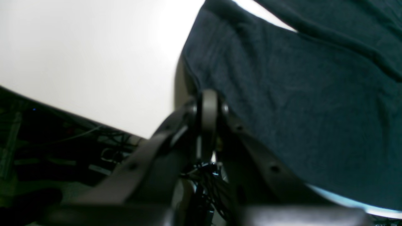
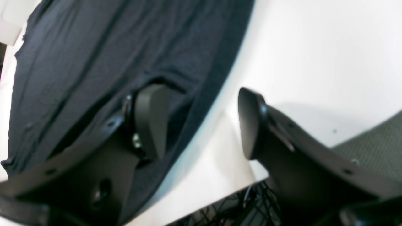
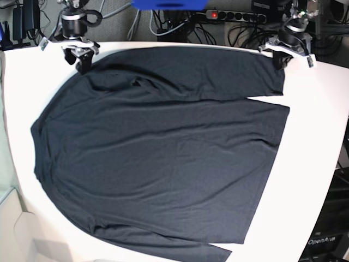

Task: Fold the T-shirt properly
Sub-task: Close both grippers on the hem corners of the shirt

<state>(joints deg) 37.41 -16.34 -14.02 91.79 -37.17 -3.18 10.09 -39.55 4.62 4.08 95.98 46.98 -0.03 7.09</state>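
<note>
Readable text: only "OpenArm" on the dark base unit (image 3: 326,241) at the bottom right corner of the base view; the T-shirt (image 3: 163,158) is plain, no print or label visible. The shirt lies spread flat on the white table (image 3: 316,142), covering most of it, with one long sleeve folded across the far edge, running between the two arms. A second sleeve lies along the near edge, its cuff near the bottom of frame. Left gripper (image 1: 207,110): jaws pressed together in the left wrist view, no gap visible between the pads; shirt edge sits right at the tips and to the right of them, but can't tell if fabric is actually pinched, too blurred and dark. In the base view this gripper (image 3: 283,57) sits at the far right corner of the shirt, over the sleeve end. Right gripper (image 2: 201,122): jaws spread wide. One finger (image 2: 150,119) rests over the dark fabric (image 2: 94,56), the other (image 2: 251,122) is over bare table just past the shirt's edge, so the cloth edge runs between them, nothing gripped. In the base view it (image 3: 80,57) is at the far left corner, at the shoulder area. A power strip (image 3: 240,15) with a red lit switch and cables sits behind the table.
</note>
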